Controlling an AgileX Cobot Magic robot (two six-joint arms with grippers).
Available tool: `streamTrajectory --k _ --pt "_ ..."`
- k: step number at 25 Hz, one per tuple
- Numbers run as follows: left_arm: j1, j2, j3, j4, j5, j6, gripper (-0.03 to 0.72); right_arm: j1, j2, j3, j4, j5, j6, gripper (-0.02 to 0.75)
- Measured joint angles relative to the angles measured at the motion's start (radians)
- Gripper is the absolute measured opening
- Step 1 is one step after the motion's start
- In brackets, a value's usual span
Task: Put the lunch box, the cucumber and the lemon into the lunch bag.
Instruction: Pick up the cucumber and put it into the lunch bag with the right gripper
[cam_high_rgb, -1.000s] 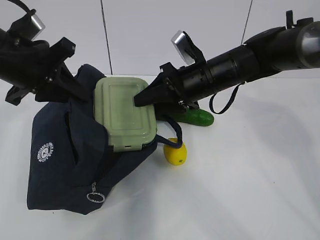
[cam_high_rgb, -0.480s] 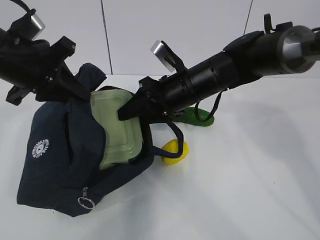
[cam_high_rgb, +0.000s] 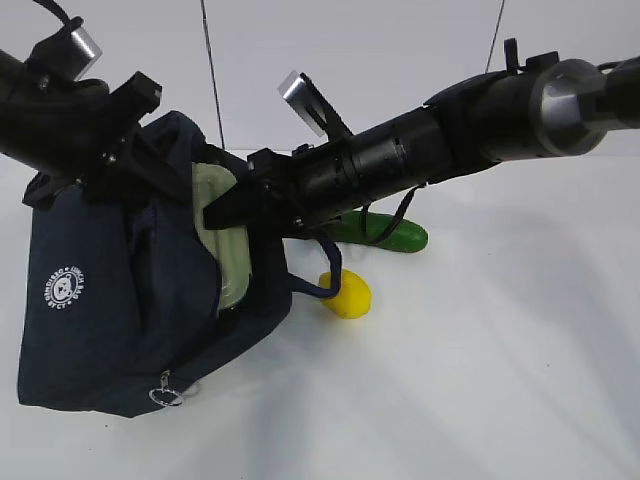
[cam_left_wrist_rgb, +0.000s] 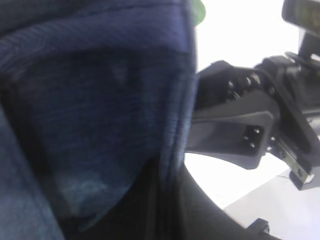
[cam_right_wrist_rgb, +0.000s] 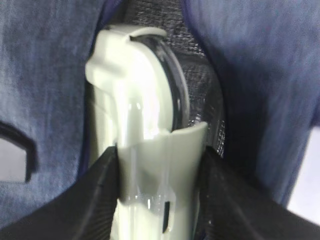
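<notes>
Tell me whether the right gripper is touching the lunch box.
Touching. The right wrist view shows the right gripper with a dark finger pressed against each side of the lunch box.

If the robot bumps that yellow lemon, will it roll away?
Probably a little. The lemon is a smooth oval lying free on the flat table, so a nudge would likely make it wobble off sideways. It looks firm, so it should not squash. The bag's handle loop beside it might stop it.
</notes>
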Motion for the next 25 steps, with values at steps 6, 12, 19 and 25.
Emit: streamTrajectory --k 6,12,19,25 --pt "0.0 0.0 0.0 -0.002 0.006 0.0 0.007 0.021 0.004 0.0 0.045 0.011 -0.083 0.372" --pt "-0.004 -0.002 -0.001 -0.002 0.016 0.0 0.007 0.021 0.007 0.0 0.092 0.06 -0.184 0.372" --pt "-0.004 -0.004 -0.001 -0.002 0.037 0.0 0.007 0.021 0.01 0.0 0.092 0.089 -0.335 0.371" --pt "-0.007 -0.004 -0.001 -0.002 0.042 -0.002 0.007 0.021 0.01 0.0 0.059 0.098 -0.418 0.371"
